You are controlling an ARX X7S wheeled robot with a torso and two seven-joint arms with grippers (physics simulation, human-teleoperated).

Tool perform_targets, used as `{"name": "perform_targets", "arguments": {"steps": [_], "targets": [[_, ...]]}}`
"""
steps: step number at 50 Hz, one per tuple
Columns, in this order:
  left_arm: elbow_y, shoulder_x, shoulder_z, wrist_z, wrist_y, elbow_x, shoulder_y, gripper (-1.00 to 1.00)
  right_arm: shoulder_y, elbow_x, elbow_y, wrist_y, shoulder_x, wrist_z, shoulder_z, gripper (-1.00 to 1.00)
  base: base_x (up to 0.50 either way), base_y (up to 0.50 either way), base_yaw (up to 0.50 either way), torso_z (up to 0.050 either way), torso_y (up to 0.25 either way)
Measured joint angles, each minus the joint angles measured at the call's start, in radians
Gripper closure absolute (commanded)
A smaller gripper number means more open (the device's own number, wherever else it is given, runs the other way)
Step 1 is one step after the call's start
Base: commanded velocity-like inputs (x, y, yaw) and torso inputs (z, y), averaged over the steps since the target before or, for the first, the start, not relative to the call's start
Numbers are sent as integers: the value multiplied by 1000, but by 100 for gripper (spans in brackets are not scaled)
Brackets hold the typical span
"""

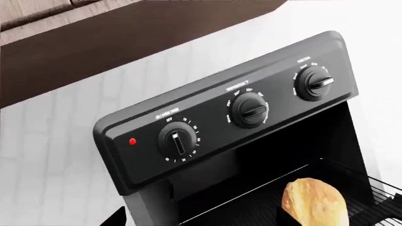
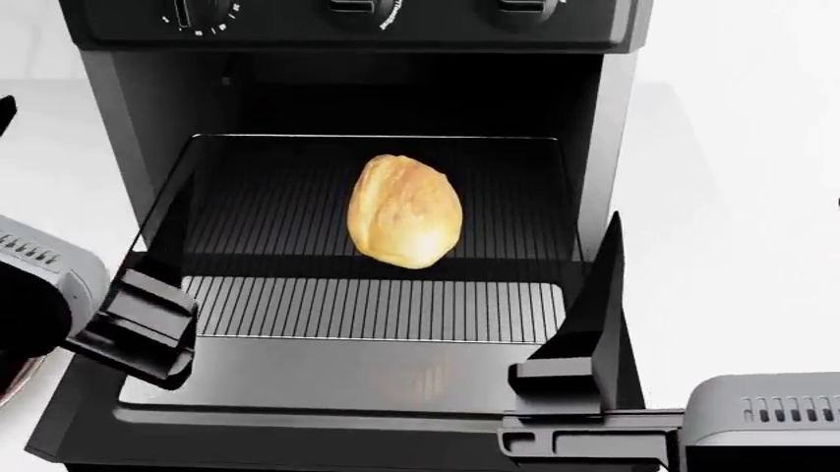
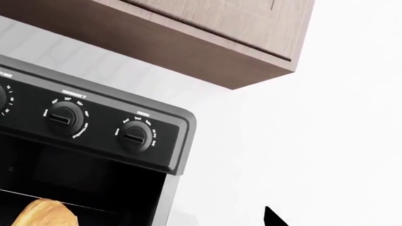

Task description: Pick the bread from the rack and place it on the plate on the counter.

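Golden-brown, the bread (image 2: 404,211) sits on the wire rack (image 2: 374,307) pulled out of the black toaster oven (image 2: 354,69). Left gripper (image 2: 138,324) and right gripper (image 2: 577,324) hover at the rack's front corners, holding nothing; how far either is open I cannot tell.

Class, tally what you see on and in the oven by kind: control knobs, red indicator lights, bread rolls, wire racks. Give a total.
Control knobs: 3
Red indicator lights: 1
Bread rolls: 1
Wire racks: 1
Total: 6
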Motion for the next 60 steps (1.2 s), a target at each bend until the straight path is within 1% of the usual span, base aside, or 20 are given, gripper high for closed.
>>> {"name": "perform_targets", "arguments": {"steps": [13, 25, 39, 60], "targets": [[-186, 38, 117, 189, 73, 106, -39, -100, 200, -8, 0, -89, 25, 41, -252, -100, 0, 0, 0, 0, 0], [-342, 85, 211, 318, 114, 164, -87, -100, 307, -19, 0, -141, 39, 58, -393, -100, 0, 0, 0, 0, 0], [-488, 129, 298, 434, 177, 231, -122, -100, 359, -31, 1, -171, 44, 67, -474, -100, 0, 0, 0, 0, 0], [-646, 187, 376, 538, 242, 288, -168, -100, 380, -51, 6, -200, 53, 67, -531, -100, 0, 0, 0, 0, 0]]}}
